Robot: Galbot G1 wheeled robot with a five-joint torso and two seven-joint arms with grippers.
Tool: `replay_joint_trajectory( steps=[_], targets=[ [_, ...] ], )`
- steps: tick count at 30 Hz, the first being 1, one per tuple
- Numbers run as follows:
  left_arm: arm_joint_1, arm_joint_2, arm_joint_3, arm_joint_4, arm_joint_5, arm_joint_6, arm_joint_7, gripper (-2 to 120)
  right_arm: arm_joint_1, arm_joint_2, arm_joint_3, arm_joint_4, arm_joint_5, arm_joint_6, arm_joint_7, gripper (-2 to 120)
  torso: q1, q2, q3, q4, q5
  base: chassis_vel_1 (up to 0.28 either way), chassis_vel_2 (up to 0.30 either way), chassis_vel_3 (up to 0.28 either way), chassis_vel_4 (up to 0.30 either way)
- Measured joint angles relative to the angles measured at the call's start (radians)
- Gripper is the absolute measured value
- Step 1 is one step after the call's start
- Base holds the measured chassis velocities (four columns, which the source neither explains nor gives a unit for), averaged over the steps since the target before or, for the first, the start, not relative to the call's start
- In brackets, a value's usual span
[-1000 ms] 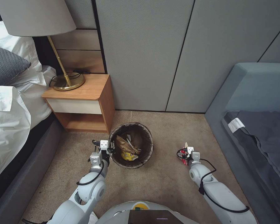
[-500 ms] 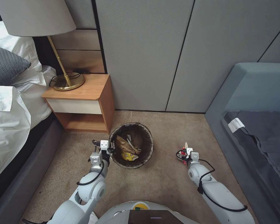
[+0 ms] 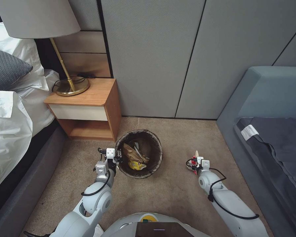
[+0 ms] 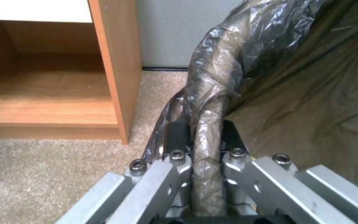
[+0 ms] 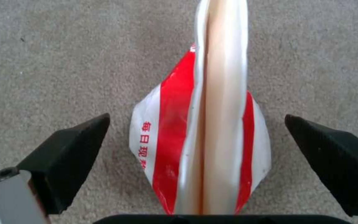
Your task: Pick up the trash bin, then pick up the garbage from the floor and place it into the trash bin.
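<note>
The trash bin (image 3: 154,144), a round bucket lined with a dark bag, stands on the carpet floor (image 3: 174,194) by the nightstand. It holds a brown paper bag and yellow wrappers. My left gripper (image 3: 117,157) is shut on its bag-covered rim (image 4: 206,124). To the right of the bin, a red-white carton (image 3: 194,162) of garbage lies on the floor. In the right wrist view the carton (image 5: 204,130) lies between the spread black fingers (image 5: 63,155) of my open right gripper (image 5: 199,161), which touch neither side of it.
A wooden nightstand (image 3: 92,108) with a brass lamp (image 3: 67,84) stands just left of the bin. A bed (image 3: 9,131) fills the left side, a grey sofa (image 3: 269,138) the right. Grey wall panels (image 3: 187,59) close off the back.
The right arm has shifted slightly left and down over the carton. The left arm and the bin have not moved.
</note>
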Motion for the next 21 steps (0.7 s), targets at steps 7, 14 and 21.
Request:
replay_joint_trajectory(
  steps=[7,14,21],
  targets=[
    [-0.001,0.003,0.001,0.0,-0.001,0.0,0.0,2,0.018,0.014,-0.002,-0.034,0.005,-0.002,-0.006,79,0.0,0.0,0.0,0.0,0.0,0.0,0.0,0.0,0.0],
    [-0.001,0.002,0.001,-0.002,-0.002,0.001,-0.001,2,0.017,0.024,-0.004,-0.045,-0.006,0.01,-0.021,53,0.0,0.0,0.0,0.0,0.0,0.0,0.0,0.0,0.0],
    [-0.003,0.001,0.005,-0.002,-0.001,0.001,-0.001,2,0.013,0.025,-0.003,-0.039,-0.01,0.016,-0.02,28,0.0,0.0,0.0,0.0,0.0,0.0,0.0,0.0,0.0]
  ],
)
